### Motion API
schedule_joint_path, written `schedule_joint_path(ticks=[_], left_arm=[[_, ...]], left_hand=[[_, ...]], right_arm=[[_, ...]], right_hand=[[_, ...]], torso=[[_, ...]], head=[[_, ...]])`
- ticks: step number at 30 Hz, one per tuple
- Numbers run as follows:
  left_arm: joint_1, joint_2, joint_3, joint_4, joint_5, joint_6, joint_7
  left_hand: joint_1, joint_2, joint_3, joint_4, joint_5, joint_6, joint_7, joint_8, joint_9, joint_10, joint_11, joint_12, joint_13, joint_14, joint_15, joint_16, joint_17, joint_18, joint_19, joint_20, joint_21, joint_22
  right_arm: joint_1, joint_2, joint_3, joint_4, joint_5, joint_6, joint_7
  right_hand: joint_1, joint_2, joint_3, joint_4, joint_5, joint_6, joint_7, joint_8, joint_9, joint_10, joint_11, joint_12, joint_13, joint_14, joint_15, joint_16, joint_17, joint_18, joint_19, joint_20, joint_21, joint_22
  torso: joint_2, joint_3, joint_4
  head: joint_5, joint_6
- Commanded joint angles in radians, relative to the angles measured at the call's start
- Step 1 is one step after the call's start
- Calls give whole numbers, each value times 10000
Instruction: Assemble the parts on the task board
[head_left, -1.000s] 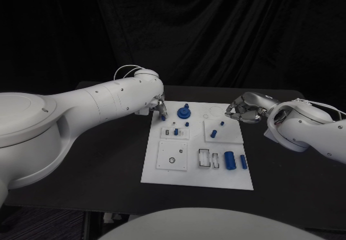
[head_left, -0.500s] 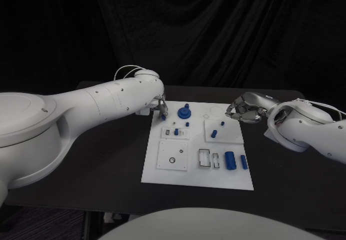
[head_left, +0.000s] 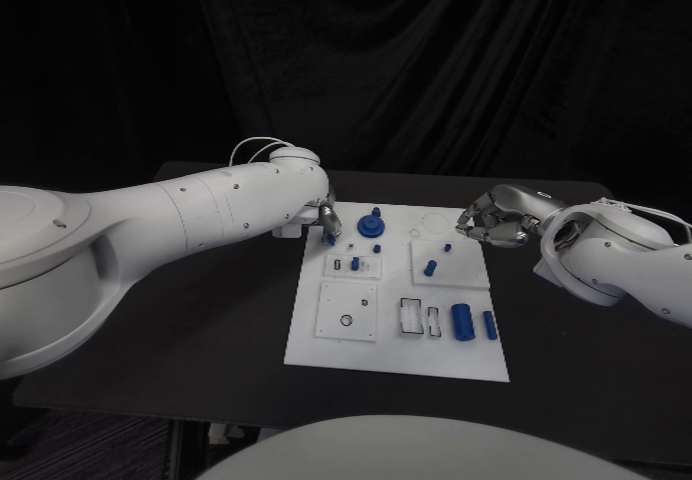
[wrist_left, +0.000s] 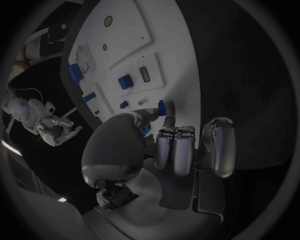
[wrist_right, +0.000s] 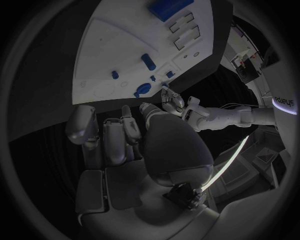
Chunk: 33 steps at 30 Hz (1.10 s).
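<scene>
On the near half of the task board (head_left: 325, 352) lie two blue cylinders (head_left: 462, 321), long axes running near to far, with neither hand close to them. Farther up sits a round blue knob (head_left: 371, 224). The left hand (head_left: 320, 218) hovers just beside it at the board's far left edge, pinching a small blue part (wrist_left: 167, 107) (held at the fingertips), so it is the nearer hand. The right hand (head_left: 492, 223) hangs past the board's right edge over the counter (head_left: 216, 330), fingers curled on nothing.
</scene>
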<state>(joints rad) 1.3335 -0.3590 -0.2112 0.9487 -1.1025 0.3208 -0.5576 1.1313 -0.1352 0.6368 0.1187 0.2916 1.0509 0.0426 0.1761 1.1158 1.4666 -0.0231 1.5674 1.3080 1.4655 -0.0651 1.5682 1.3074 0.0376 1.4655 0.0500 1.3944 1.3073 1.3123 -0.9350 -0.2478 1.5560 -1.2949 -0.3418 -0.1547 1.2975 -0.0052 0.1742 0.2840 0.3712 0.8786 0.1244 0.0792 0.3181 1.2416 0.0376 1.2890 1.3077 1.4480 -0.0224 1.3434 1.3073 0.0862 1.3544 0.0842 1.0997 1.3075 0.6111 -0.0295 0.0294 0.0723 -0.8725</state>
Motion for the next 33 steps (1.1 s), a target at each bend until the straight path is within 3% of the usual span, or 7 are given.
schedule_joint_path(ticks=[1,3,5,6,17,28,33], left_arm=[[-6,-278,8,619,59,-799,-380],[0,-487,7,1019,59,-981,-428],[4,-651,7,1329,59,-1067,-461],[6,-734,6,1481,59,-1100,-472],[8,-1260,4,2533,59,-1533,-476],[-9,-1456,3,2925,57,-1883,-459],[-17,-1507,3,2974,57,-2002,-456]], left_hand=[[-188,-48,638,-535,-28,70,-69,87,93,1042,-69,34,2628,1053,-84,26,2634,55,96,-93,66,2067],[-368,-98,845,-682,-52,149,-98,168,175,1042,-100,34,2628,1053,-112,26,2634,45,133,-122,103,2078],[-669,-23,925,-688,-711,190,-129,219,239,1042,-127,34,2628,1053,-135,26,2634,49,132,-144,76,2070],[-731,1,916,-674,-819,197,-131,224,246,1042,-127,34,2628,1053,-138,26,2634,49,132,-148,71,2068],[-793,64,929,-661,-887,202,-132,230,257,1042,-128,34,2628,1053,-140,26,2634,69,89,-153,-13,2041],[-849,124,933,-630,-885,209,-126,239,269,1042,-124,34,2628,1053,-138,26,2634,72,82,-154,-28,2037],[-867,135,929,-621,-882,213,-125,243,274,1042,-124,34,2628,1053,-138,26,2634,71,83,-155,-28,2037]], right_arm=[[-15,-69,6,28,-67,-97,-78],[-15,-103,6,33,-67,-97,-86],[-15,-125,6,34,-67,-91,-97],[-15,-133,6,36,-67,-86,-103],[-16,-139,5,34,-66,-56,-111],[-17,-122,5,15,-66,-61,-103],[-18,-111,5,10,-66,-79,-97]], right_hand=[[108,7,80,4,55,89,7,19,-3,-101,-3,-35,159,-47,-8,-54,330,98,-47,29,-48,1360],[108,7,80,4,55,89,7,19,-3,-101,-3,-35,159,-47,-8,-54,330,98,-47,29,-48,1360],[115,-1,87,3,68,91,7,19,-3,-116,-3,-47,149,-56,-7,-68,315,100,-52,30,-61,1357],[115,-1,87,3,68,91,7,19,-3,-116,-3,-47,149,-56,-7,-68,315,100,-52,30,-61,1357],[122,-9,93,3,78,92,6,18,-4,-122,-4,-51,146,-56,-6,-68,316,103,-60,30,-79,1353],[146,-24,114,-1,108,93,3,16,-7,-133,-5,-59,140,-63,-5,-75,310,104,-63,32,-88,1351],[156,-28,123,-4,117,95,3,16,-8,-136,-6,-61,139,-65,-5,-77,308,101,-56,32,-73,1356]], torso=[[-11,10,-16],[-23,16,1],[-19,11,31],[-31,21,54],[-76,50,134],[-129,88,240],[-118,89,201]], head=[[28,-2],[18,-2],[7,-2],[-1,-2],[-23,-2],[-72,-2],[-50,-2]])
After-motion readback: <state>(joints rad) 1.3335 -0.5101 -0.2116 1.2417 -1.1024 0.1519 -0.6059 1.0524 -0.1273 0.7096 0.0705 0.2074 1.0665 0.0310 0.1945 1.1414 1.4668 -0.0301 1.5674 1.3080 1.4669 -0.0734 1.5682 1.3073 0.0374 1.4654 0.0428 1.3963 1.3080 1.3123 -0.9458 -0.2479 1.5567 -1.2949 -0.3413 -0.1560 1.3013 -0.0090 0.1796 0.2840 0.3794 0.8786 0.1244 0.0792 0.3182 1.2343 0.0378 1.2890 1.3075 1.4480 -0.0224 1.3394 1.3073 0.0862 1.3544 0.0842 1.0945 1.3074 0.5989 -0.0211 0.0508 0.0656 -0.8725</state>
